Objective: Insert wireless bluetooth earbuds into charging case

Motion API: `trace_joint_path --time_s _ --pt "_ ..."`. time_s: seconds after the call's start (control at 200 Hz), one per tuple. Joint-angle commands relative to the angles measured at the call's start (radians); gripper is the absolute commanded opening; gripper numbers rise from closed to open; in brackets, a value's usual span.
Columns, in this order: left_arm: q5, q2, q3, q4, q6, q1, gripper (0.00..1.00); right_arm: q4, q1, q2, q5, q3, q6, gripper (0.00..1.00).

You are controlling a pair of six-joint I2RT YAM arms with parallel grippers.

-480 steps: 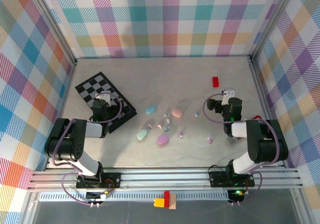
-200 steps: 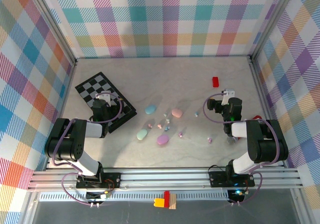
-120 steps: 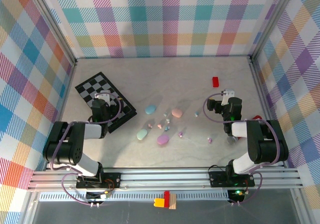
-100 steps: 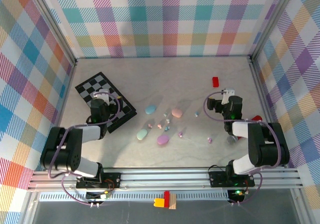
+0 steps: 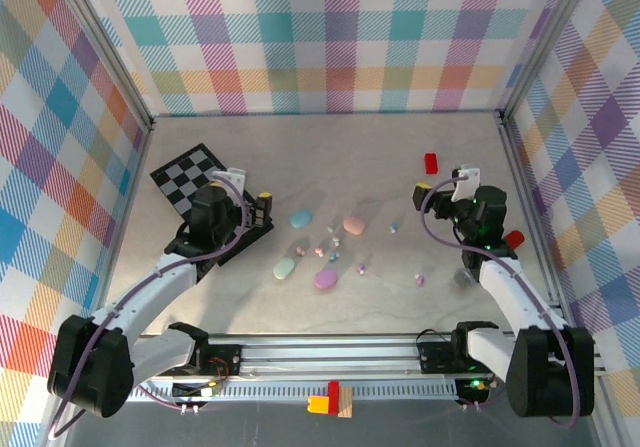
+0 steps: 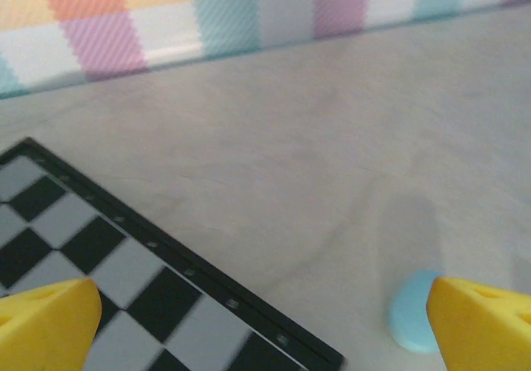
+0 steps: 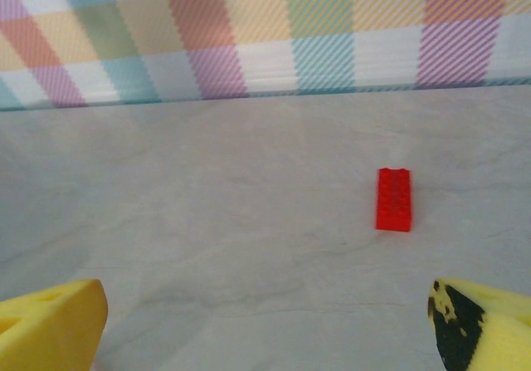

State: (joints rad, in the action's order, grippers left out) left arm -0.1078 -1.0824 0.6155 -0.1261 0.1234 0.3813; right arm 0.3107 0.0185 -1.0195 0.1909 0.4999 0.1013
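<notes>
The tiny pastel plastic earbuds [image 5: 322,251] lie loose around the middle of the pale marbled table [image 5: 400,147], with a few strays toward its right edge. Among them sit four pebble-like charging cases: a light blue oval case [image 5: 301,219], a pink oval case [image 5: 354,225], a mint oval case [image 5: 285,267] and a purple oval case [image 5: 326,279]. All four appear to be shut, though the overhead view is too small to be sure. No bud is in a case, so this looks like the opening reach, with nothing picked up. The left gripper [image 5: 255,212] hangs over the near corner of the black-and-white checkerboard [image 5: 185,172] by the left edge, its jaws spread wide and empty. In its wrist view the light blue oval case [image 6: 411,313] peeks out beside one yellow fingertip [image 6: 481,321]. The right gripper [image 5: 428,199] is likewise wide apart and empty, right of the cluster, and faces the red studded plastic brick [image 7: 393,198] toward the far right corner. The next move probably calls for one arm to steady and open a case while the other makes a fine pinch on a bud. No brand, label or writing is legible anywhere.
</notes>
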Motion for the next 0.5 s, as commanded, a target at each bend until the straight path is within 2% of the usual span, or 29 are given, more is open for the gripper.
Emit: trace_joint_path --time_s 0.0,0.075,0.195,0.305,0.495 --pt "0.088 0.004 0.018 0.176 0.025 0.067 1.00 -0.170 0.000 0.036 0.057 0.052 0.168 0.99" --pt "0.126 -0.007 0.006 0.172 0.031 0.119 1.00 -0.270 -0.002 0.035 0.073 0.088 0.237 0.99" --pt "0.189 -0.034 -0.031 0.105 0.044 0.209 1.00 -0.293 0.002 0.038 0.152 0.079 0.323 0.99" --pt "0.227 -0.070 -0.018 0.125 0.099 0.319 1.00 -0.331 0.005 0.039 0.210 0.077 0.344 0.99" --pt "0.273 -0.159 0.016 0.190 0.156 0.426 1.00 -0.280 0.008 0.071 0.300 0.025 0.377 0.99"
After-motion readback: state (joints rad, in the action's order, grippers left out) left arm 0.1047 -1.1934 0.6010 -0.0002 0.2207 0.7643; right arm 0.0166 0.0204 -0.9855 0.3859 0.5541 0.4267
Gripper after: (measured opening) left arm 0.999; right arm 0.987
